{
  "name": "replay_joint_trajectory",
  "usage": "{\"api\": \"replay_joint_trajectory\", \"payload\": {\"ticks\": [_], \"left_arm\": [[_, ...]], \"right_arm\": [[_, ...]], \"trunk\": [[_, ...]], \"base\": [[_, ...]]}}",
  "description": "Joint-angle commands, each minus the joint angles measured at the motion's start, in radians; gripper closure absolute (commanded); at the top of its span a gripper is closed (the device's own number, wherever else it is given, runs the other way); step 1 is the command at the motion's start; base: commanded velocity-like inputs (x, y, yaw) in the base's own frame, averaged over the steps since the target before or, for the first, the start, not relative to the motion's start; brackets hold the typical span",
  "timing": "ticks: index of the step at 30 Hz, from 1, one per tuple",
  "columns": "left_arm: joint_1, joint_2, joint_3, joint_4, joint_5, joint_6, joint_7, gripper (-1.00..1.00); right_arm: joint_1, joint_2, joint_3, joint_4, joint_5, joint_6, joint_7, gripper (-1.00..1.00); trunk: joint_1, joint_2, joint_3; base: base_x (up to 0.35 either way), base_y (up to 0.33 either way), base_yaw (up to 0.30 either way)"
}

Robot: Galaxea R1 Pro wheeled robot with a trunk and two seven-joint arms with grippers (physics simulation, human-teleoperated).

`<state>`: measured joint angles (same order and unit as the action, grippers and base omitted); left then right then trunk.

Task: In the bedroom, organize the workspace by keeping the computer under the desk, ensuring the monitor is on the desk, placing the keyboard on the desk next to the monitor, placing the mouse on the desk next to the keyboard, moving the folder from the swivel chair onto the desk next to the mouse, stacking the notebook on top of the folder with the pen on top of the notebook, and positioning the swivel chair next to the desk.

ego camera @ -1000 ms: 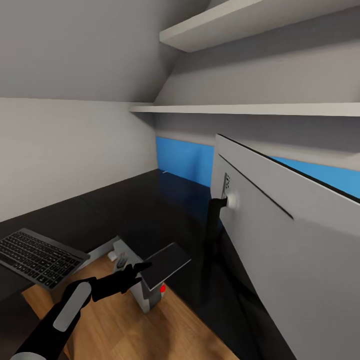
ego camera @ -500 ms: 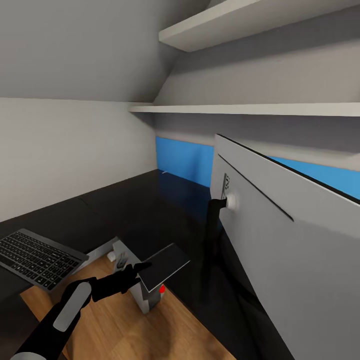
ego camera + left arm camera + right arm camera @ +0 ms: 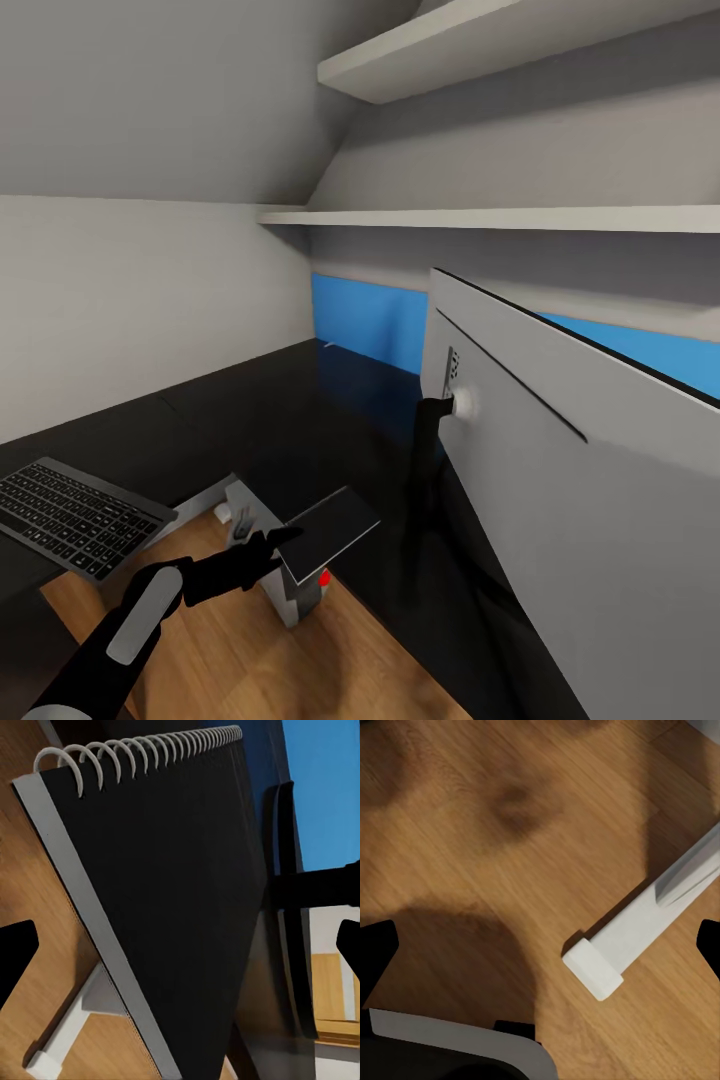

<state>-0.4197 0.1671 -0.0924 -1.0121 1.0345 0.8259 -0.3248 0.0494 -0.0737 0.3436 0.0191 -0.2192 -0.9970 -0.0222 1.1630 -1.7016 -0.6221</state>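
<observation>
Matte black left arm (image 3: pixel 120 640), light-grey oblong panel on the forearm (rounded ends), slim black fingers (image 3: pixel 262 548)

A black-covered notebook (image 3: pixel 165 892) with white spiral binding (image 3: pixel 142 754) along 1 edge tilts above the wooden floor (image 3: pixel 34 885). Both dark fingertips (image 3: pixel 15 952) stand apart (nothing touching them). Beyond lies a blue panel (image 3: pixel 322 787).

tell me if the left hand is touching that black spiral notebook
Cannot tell. In the head view the left hand meets the notebook at its edge, but the left wrist view shows neither contact nor a gap plainly.
</observation>
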Motion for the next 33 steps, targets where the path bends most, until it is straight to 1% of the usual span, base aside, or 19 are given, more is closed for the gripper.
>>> {"api": "replay_joint_trajectory", "payload": {"ticks": [1, 33], "left_arm": [[-0.001, 0.001, -0.001, 0.002, -0.001, 0.002, -0.003, -1.00], [-0.001, -0.001, -0.001, 0.009, 0.000, 0.001, -0.005, -1.00]], "right_arm": [[0.000, 0.000, 0.009, 0.001, -0.006, -0.003, -0.002, -1.00], [0.000, 0.000, 0.007, 0.001, -0.006, -0.003, -0.002, -1.00]], "trunk": [[0.000, 0.000, -0.001], [0.000, 0.000, -0.001]], "base": [[0.000, 0.000, 0.000], [0.000, 0.000, 0.000]]}}
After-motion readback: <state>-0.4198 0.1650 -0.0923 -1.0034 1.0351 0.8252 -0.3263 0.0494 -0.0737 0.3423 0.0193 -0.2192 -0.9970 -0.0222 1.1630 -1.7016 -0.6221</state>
